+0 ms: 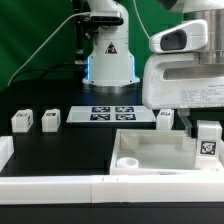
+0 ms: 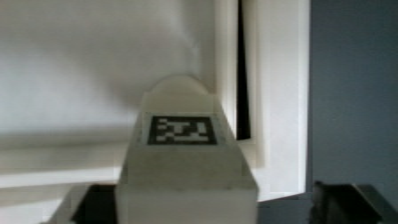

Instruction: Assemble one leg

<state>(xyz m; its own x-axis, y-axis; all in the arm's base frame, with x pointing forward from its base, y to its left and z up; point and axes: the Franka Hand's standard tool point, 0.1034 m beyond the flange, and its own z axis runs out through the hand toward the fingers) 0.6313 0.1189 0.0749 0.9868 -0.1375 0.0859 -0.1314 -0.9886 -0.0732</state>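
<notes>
The arm hangs low over the white panel [image 1: 150, 150]. Its gripper [image 1: 207, 128] is closing on an upright white tagged leg [image 1: 207, 143].

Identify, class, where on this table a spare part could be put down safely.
Bare black table lies in front of the two loose legs and the marker board. It is crowded around the white panel, where the gripper is closing on a leg.
</notes>
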